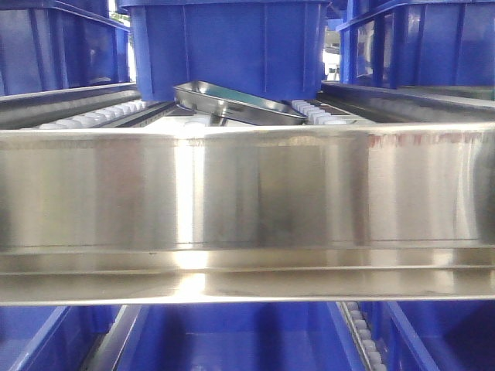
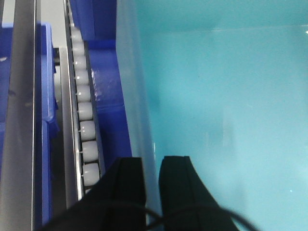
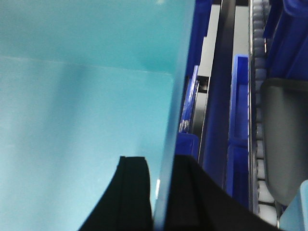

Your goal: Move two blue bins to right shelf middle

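Note:
A pale aqua blue bin fills the left wrist view, where I look into its smooth inside. My left gripper is shut on its left wall, one finger inside and one outside. In the right wrist view the same kind of aqua bin shows, and my right gripper is shut on its right wall in the same way. The shiny steel front rail of the right shelf middle spans the front view very close. Neither the aqua bin nor the grippers show in that view.
Dark royal-blue ribbed bins stand on the tier above the rail, with a tilted steel tray beneath one. White roller tracks run beside the aqua bin on the left, and another roller track on the right. More dark blue bins sit below the rail.

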Available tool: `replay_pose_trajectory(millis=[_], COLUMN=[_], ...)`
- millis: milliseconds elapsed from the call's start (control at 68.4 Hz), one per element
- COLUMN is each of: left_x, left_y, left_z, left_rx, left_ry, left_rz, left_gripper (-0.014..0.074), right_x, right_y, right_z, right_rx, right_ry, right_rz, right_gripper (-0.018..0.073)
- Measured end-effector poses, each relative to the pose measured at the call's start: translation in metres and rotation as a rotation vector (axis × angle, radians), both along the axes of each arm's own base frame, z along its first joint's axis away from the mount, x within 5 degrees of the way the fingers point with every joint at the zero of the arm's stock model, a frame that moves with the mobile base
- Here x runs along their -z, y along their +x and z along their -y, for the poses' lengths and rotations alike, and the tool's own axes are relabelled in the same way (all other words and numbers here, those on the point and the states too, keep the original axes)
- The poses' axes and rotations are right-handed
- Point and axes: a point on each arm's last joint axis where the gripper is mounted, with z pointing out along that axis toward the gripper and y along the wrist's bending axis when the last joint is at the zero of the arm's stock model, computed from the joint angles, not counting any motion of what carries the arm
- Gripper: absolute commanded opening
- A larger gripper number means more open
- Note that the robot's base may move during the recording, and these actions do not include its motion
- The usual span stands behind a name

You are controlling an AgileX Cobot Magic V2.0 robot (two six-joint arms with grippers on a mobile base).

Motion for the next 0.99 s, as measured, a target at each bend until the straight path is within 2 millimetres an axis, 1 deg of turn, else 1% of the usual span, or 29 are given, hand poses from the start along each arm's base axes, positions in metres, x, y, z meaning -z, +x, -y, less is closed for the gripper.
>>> replay_pose_trajectory(millis=[994], left_x=[-0.0017], left_y=[0.0007], left_z=[0.0003], left_rx=[-0.001], left_ry=[-0.008], left_rz=[0.016], left_gripper=[-0.0111], right_x=[-0.0018], right_y=[-0.0008], right_z=[0.0005], right_rx=[0.001], right_ry=[-0.001], right_rz=[0.001], right_gripper=[-0.0154])
